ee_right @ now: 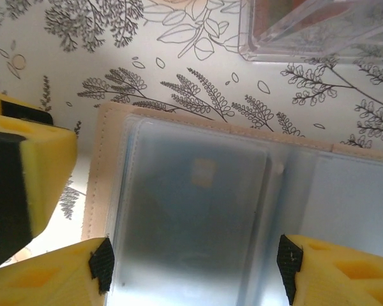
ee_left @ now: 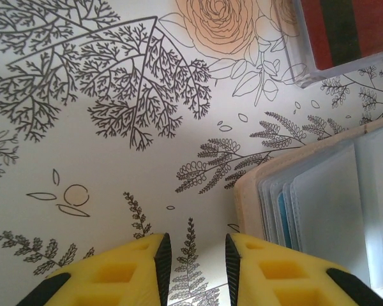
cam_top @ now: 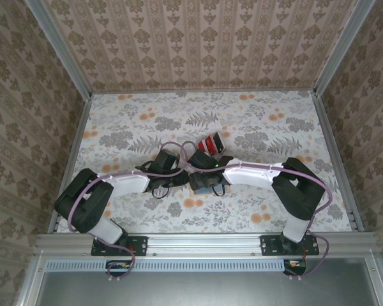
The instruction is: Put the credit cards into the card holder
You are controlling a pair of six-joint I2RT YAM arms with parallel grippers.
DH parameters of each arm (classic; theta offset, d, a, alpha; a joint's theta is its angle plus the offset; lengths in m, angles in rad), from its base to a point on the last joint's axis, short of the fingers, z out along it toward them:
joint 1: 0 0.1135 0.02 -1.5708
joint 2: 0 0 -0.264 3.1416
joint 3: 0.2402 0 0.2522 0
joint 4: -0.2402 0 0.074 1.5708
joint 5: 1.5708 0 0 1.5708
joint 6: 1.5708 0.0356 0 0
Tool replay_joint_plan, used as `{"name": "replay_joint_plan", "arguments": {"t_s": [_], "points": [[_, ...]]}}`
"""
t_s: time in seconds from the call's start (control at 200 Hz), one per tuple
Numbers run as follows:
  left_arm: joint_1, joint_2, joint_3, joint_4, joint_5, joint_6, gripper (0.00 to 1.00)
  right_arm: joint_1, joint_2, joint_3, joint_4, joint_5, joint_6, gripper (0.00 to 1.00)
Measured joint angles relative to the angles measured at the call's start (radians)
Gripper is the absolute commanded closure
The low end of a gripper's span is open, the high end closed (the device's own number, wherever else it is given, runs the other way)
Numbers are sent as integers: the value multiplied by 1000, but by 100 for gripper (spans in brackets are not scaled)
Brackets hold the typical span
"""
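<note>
Top: both arms crowd mid-table, with the cards (cam_top: 210, 143) just beyond them; the wrists could collide.

Left wrist: the left gripper (ee_left: 195, 271) is narrowly parted and empty beside the open holder (ee_left: 306, 210), and could nudge it.

Right wrist: the right gripper (ee_right: 195, 271) is spread wide over the sleeves, seemingly not gripping. Closing might crumple them.

The counter (cam_top: 274, 127), covered in a pale floral print, carries a clear plastic box (ee_left: 306, 67) of red credit cards (cam_top: 210, 143) near its middle. Just nearer lies the card holder (ee_right: 198, 210), opened flat.
</note>
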Motion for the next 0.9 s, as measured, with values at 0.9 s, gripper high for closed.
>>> {"name": "replay_joint_plan", "arguments": {"t_s": [0.9], "points": [[4,-153,-19,-22,-10,0,73,-80,-85,-193,190,-86,77,63]]}}
